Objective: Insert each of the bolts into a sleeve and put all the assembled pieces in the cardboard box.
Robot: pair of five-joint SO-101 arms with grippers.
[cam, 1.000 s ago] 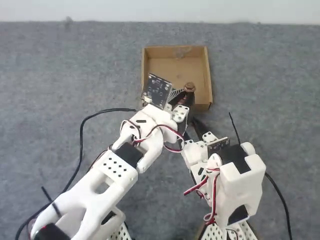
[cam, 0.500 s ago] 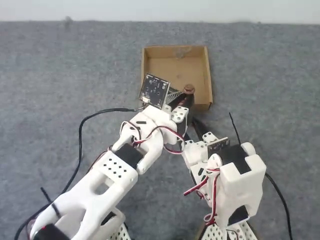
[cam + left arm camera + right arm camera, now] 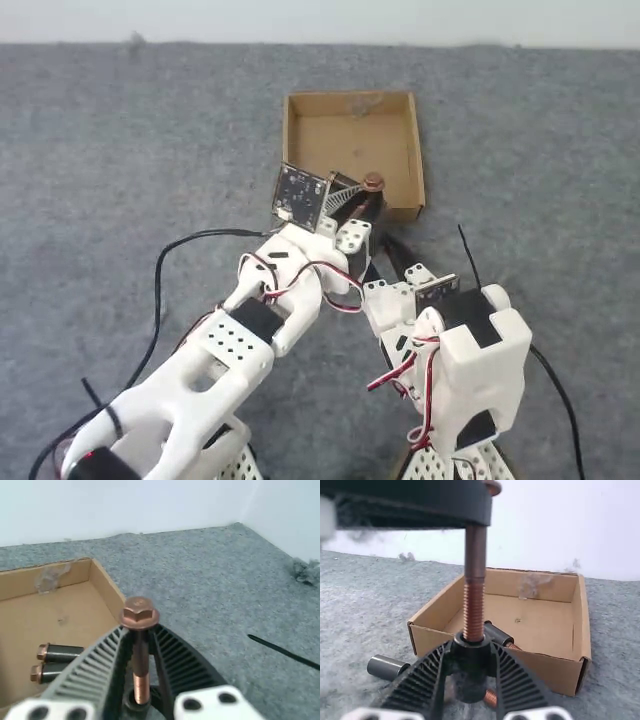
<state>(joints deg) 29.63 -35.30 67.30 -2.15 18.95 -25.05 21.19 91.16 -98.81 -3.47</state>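
Grey carpet (image 3: 120,150) covered the table right up to a pale wall (image 3: 300,20), and the cardboard box (image 3: 415,150) sat at the far side of it. Just in front of the box's near wall the two arms met. The left gripper (image 3: 141,632) pinched a copper bolt (image 3: 140,615) just under its hex head and held it upright, threads down. The right gripper (image 3: 470,654) was clamped around a dark sleeve (image 3: 470,677) directly below, and the threaded tip already stood in the sleeve's mouth. Two assembled pieces (image 3: 55,653) lay side by side inside the box, and a loose sleeve (image 3: 385,667) lay on the carpet just outside its near wall.

To my eye the insertion was only begun, since most of the shank was still bare. Doing it well would mean keeping the bolt in line with the bore and lowering it straight while the right arm held the sleeve steady. Any tilt looked likely to jam the threads on the rim.

Compared with a second before, the left wrist had dropped and drawn back slightly toward the arms. The bolt head had sunk a touch with it, so the push seemed under way. The right arm had not moved.
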